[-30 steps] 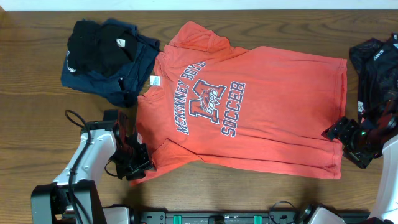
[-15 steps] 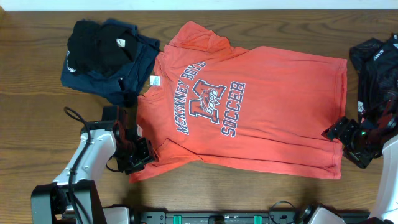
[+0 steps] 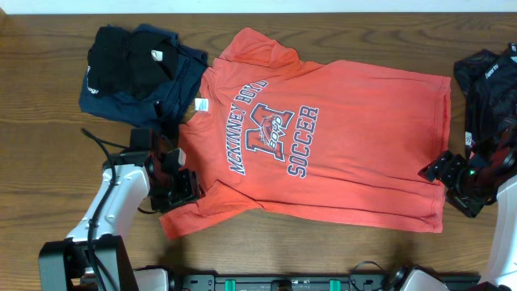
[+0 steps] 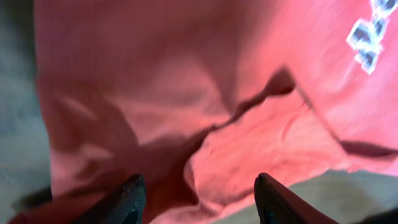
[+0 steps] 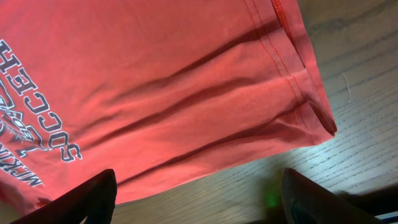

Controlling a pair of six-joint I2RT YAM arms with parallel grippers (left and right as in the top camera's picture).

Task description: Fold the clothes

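Orange-red short-sleeved cloth T-shirt (image 3: 323, 137), flat on brown wooden surface (image 3: 48, 162). Left tool (image 4: 198, 180) spread over rumpled sleeve (image 4: 267, 143), right tool (image 5: 198, 174) spread above hem corner (image 5: 317, 118); best pinched squarely, both layers.

Left wrist view blurred, orange-red short-sleeved T-shirt (image 4: 186, 87) just a soft smear there; black crumpled garment (image 3: 483, 89) cropped by overhead's right edge; left gripper (image 3: 182, 187) hides the shirt's sleeve edge.
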